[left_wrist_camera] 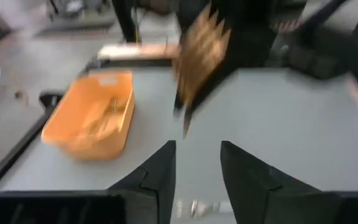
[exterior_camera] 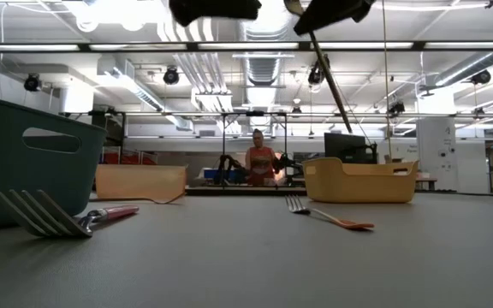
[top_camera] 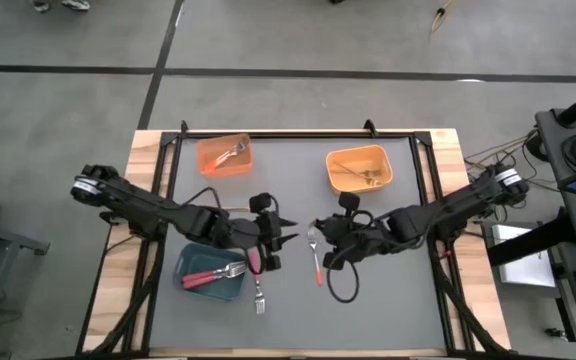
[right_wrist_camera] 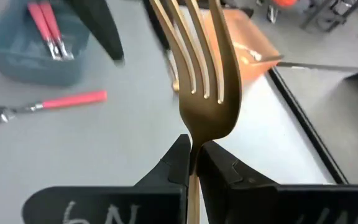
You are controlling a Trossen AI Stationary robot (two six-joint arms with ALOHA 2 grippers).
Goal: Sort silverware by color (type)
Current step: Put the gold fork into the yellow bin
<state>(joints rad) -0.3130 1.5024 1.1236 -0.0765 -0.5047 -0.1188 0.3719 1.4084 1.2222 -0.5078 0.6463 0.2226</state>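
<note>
A grey mat covers the table (top_camera: 368,290), which stands in a large workshop with bright ceiling lights; far beyond it a person (exterior_camera: 258,161) in a red top shows in the low view. On the mat sit three bins: an orange bin (top_camera: 224,155) at the far left with a fork inside, a yellow bin (top_camera: 359,168) at the far right holding gold forks, and a teal bin (top_camera: 208,273) at the near left holding red-handled forks. The right gripper (right_wrist_camera: 194,158) hangs over the middle of the mat with its jaws closed on the neck of a gold fork (right_wrist_camera: 202,74), tines pointing away from the wrist. The left gripper (left_wrist_camera: 197,163) is just beside it, facing it across a small gap, with its fingers apart and nothing between them; the gold fork shows blurred ahead of them. A red-handled fork (top_camera: 257,280) lies on the mat just beside the teal bin, and an orange-handled fork (top_camera: 316,256) lies near the centre, below the right gripper.
</note>
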